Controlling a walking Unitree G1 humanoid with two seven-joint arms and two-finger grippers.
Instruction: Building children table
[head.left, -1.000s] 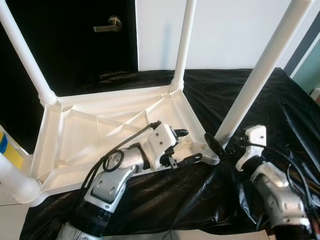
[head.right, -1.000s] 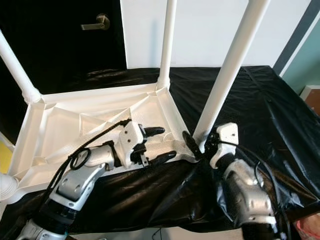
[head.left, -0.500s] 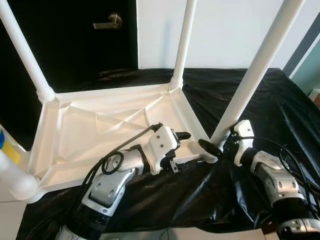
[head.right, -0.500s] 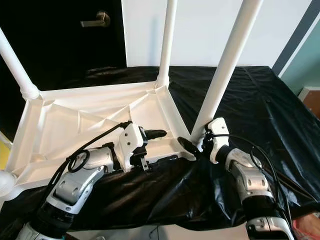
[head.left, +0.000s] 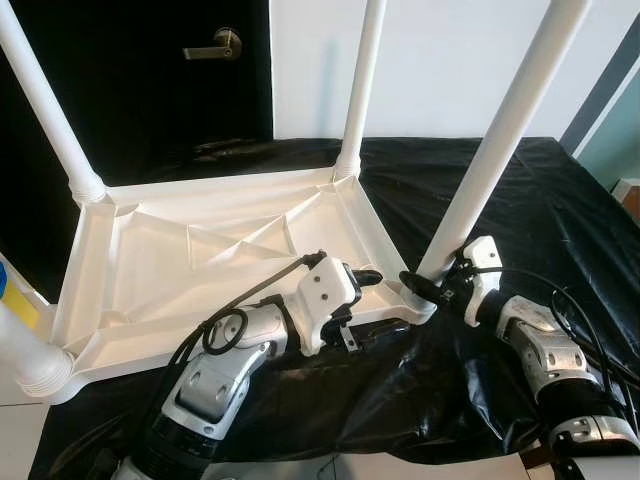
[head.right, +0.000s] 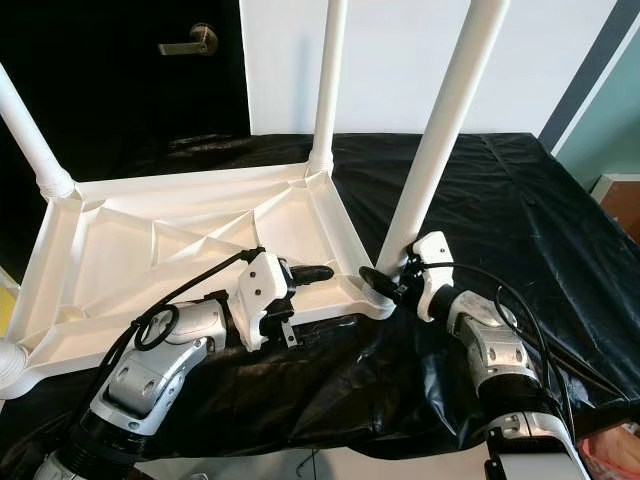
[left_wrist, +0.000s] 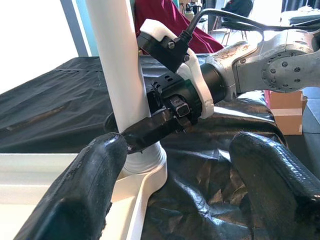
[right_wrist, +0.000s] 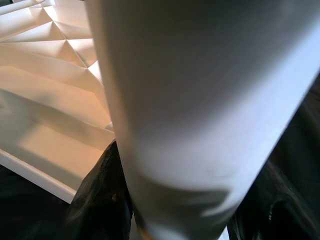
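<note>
We see the white tabletop (head.left: 200, 270) lying upside down on the black cloth (head.left: 560, 210); our right gripper (head.right: 392, 283) is clamped around the base of the near-right table leg (head.left: 495, 150), which stands in the tabletop's corner socket; our left gripper (head.left: 378, 300) straddles the tabletop's near rim beside that leg, fingers (left_wrist: 90, 185) spread apart.

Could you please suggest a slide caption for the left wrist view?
Right gripper clasps the white table leg just above its corner socket, seen between the left gripper's open fingers.
</note>
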